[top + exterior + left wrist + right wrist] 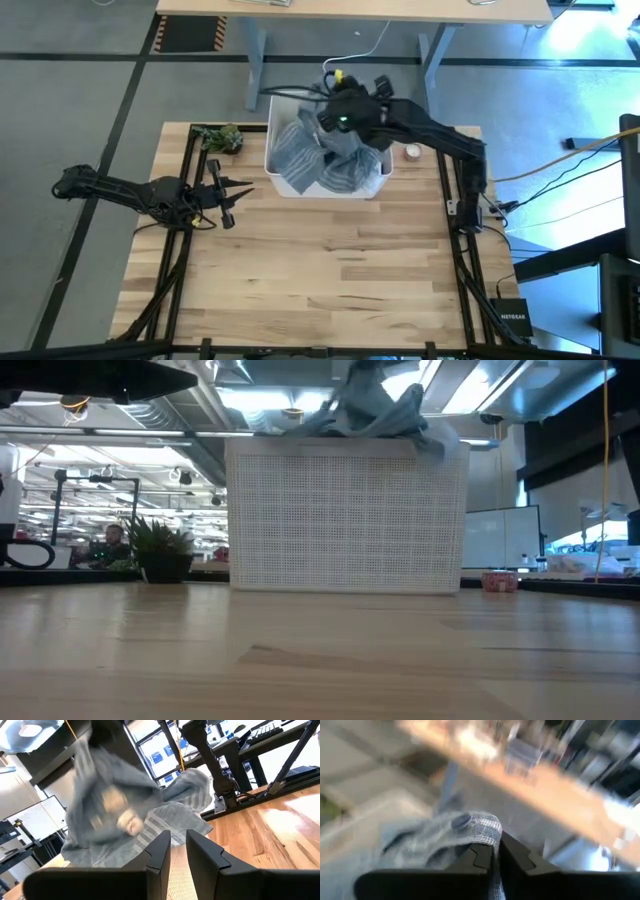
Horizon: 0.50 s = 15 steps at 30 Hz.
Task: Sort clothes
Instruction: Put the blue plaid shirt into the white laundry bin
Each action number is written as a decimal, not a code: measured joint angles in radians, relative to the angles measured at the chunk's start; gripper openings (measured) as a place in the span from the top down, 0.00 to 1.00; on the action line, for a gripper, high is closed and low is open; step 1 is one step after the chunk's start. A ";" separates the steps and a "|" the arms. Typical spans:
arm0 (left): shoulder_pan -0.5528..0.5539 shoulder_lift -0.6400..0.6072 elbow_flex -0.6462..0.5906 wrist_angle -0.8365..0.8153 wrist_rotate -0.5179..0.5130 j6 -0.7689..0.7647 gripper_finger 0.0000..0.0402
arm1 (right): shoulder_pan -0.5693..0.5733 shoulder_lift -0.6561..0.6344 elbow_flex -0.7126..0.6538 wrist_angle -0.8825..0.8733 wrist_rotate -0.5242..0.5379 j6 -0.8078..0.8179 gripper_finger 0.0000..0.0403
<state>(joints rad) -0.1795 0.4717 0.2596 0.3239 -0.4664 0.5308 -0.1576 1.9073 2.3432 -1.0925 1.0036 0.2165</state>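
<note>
From above, my right gripper (338,118) hides behind its own wrist over the white basket (283,180). The basket wall conceals most clothes (375,405) at table level. My right wrist view smears the room beyond.

The wooden table (330,270) lies open across its near and middle area; the white basket (283,165) stands at the far edge, piled with grey striped clothes (335,172); the right gripper (340,122) and its arm block the space above it; a small plant (222,138) sits left of the basket, a small red-and-white container (412,153) right; the left gripper (228,195) occupies the left side.
</note>
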 joint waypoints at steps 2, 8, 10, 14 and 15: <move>0.000 0.000 0.000 0.000 0.000 0.000 0.86 | -0.016 0.031 0.000 -0.138 -0.079 0.124 0.90; 0.000 0.000 0.000 0.001 0.000 0.000 0.86 | 0.015 0.053 -0.001 -0.348 -0.169 0.185 0.65; 0.000 0.000 0.000 -0.001 0.000 -0.008 0.86 | 0.046 0.026 0.000 -0.378 -0.246 0.241 0.58; 0.000 0.000 0.000 -0.002 0.000 -0.050 0.86 | 0.144 -0.009 0.003 -0.465 -0.465 0.363 0.49; 0.000 0.000 0.000 -0.008 0.000 -0.063 0.86 | 0.180 -0.007 -0.002 -0.481 -0.484 0.395 0.48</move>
<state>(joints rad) -0.1795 0.4721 0.2596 0.3163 -0.4663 0.4683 0.0223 1.9006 2.3415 -1.5733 0.5193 0.6118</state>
